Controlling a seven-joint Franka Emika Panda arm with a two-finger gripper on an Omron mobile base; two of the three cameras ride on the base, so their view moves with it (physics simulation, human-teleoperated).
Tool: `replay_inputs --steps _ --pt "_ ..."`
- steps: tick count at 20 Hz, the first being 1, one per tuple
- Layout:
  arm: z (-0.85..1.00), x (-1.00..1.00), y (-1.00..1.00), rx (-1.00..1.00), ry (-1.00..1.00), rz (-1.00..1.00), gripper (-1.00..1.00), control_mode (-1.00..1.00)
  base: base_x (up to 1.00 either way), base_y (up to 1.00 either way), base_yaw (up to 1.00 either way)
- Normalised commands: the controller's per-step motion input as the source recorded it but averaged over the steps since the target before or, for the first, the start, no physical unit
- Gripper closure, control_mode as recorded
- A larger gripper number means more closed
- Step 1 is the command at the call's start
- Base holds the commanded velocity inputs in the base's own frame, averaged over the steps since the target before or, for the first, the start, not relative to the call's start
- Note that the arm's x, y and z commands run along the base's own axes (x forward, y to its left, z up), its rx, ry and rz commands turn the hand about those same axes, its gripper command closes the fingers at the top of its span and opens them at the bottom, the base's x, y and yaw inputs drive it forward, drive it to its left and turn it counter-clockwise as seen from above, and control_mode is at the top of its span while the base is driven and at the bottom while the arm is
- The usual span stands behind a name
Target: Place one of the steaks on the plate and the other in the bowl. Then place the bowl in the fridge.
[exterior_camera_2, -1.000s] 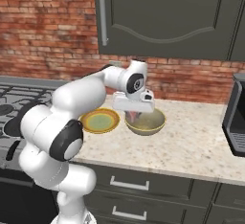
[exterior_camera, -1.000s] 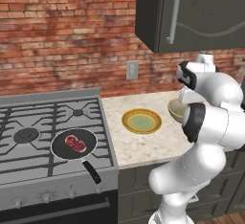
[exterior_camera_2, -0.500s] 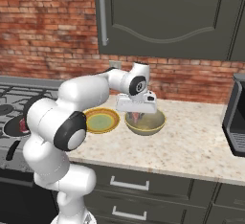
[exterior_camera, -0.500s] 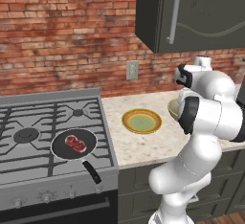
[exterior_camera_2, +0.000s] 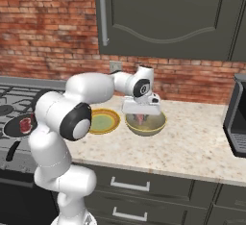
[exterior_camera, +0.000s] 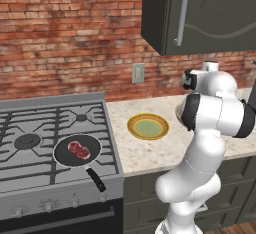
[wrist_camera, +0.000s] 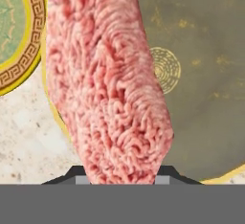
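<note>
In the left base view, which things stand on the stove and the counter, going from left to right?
Black frying pan holding one steak → plate → bowl, mostly hidden behind the robot arm.

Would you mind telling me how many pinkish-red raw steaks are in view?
2: one pinkish-red raw steak lies in the black frying pan on the stove; the other steak hangs in the gripper over the tan-yellow bowl.
</note>
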Motion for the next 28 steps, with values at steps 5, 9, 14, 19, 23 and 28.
replay_inputs --steps 5,9,14,19,23,28 --pt "-0.20 0.31 0.00 -0.01 0.00 0.02 1.00 -1.00 0.00 0.00 0.00" --pt "0.00 0.15 0.00 0.00 0.02 0.02 1.00 -1.00 0.00 0.00 0.00" --pt "-0.04 0.03 0.00 0.00 0.10 0.00 1.00 -1.00 0.00 0.00 0.00" --pt "-0.12 0.00 0.00 0.00 0.08 0.00 -1.00 -1.00 0.00 0.00 0.00" --pt "-0.11 0.00 0.00 0.00 0.04 0.00 -1.00 -1.00 0.00 0.00 0.00" --pt "-0.05 0.00 0.00 0.00 0.01 0.00 -1.00 -1.00 0.00 0.00 0.00"
